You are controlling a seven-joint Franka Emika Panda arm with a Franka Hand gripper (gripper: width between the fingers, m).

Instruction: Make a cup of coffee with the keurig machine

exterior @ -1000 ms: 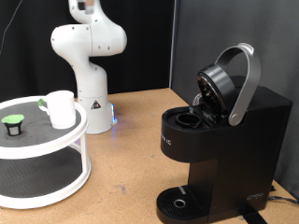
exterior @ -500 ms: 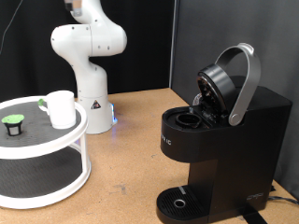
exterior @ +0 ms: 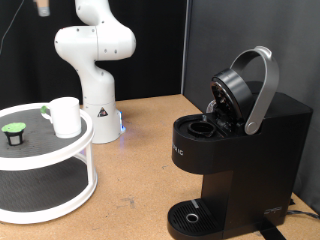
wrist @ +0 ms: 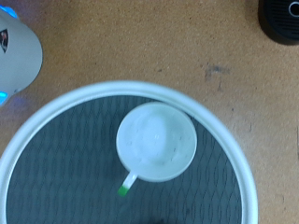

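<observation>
Pincer barely in view, state can't tell. Cup (wrist: 156,141) upright on white tray (wrist: 245,187); likely rigid, light, slick, breakable; grip rim or handle

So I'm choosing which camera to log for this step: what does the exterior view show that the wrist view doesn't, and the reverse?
Only the exterior view shows the keurig machine whole, with its lid raised, the robot arm, and the green-topped pod on the white tiered stand. Only the wrist view looks straight down into the cup and shows nothing in it. Both show the cup on the stand's top tier and the brown table. The claw's tip shows in the exterior view.
</observation>
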